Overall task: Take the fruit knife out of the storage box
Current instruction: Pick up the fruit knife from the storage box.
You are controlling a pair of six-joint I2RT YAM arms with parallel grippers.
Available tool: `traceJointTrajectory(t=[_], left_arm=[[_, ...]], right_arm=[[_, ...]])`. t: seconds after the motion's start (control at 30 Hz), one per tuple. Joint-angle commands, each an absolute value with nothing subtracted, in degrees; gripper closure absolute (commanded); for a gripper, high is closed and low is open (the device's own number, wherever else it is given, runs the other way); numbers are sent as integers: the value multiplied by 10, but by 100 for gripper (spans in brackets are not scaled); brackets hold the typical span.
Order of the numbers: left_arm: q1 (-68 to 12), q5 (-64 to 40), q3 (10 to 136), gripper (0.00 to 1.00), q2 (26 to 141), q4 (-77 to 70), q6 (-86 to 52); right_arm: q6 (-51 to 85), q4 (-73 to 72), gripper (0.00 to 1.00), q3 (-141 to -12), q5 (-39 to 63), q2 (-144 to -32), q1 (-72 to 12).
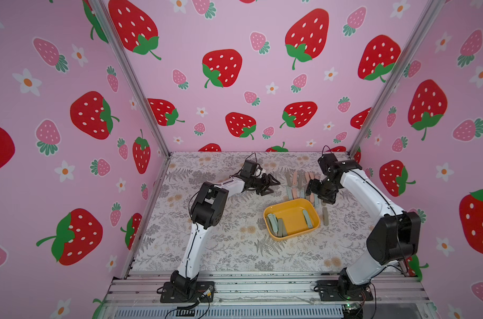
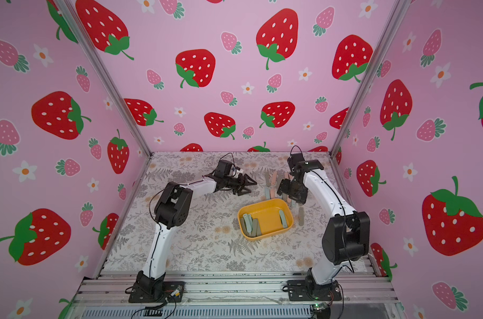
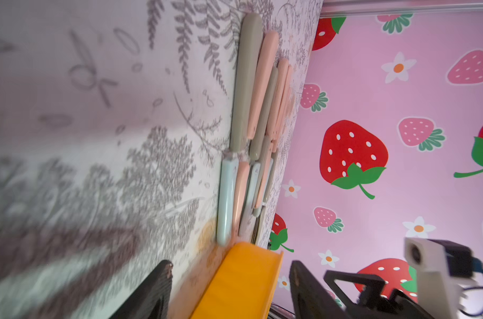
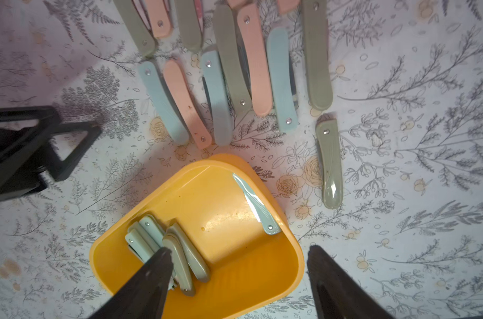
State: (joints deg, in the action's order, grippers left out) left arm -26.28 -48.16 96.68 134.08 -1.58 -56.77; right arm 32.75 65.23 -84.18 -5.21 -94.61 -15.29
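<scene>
The yellow-orange storage box (image 1: pixel 291 205) (image 2: pixel 265 205) sits on the floral mat right of centre. Inside it, several folded fruit knives lie in a pile (image 4: pixel 166 245) at one end, and a single pale-green one (image 4: pixel 258 208) leans against the opposite wall. My right gripper (image 4: pixel 239 279) (image 1: pixel 319 196) hangs open above the box's far side with nothing between its fingers; one finger (image 4: pixel 152 276) overlaps the pile in the right wrist view. My left gripper (image 1: pixel 272 187) (image 3: pixel 229 292) is open and empty, to the left of the knives behind the box, with the box wall (image 3: pixel 243 281) showing beyond its fingers.
Many folded knives in olive, pink and pale blue lie in rows (image 1: pixel 298 185) (image 4: pixel 235 69) (image 3: pixel 251 116) on the mat behind the box. One olive knife (image 4: pixel 330 165) (image 1: pixel 325 216) lies alone to the right of the box. Strawberry-print walls enclose the mat.
</scene>
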Motion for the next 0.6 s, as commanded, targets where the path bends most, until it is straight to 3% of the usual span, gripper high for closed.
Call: traceJointTrajectory(t=[0.0,0.23,0.57], left_arm=[[-262,-467,933,30,1247,47,-470],[-270,-428,798,29,1055,172,-350],[-298,-395,657,22,879,251,-296]], right_arm=[[314,635,29,-815,-65,-935,-192],[327,611,33,-755,-118,-964,-254],[327,584,30,-743,-180,-1035,-264]])
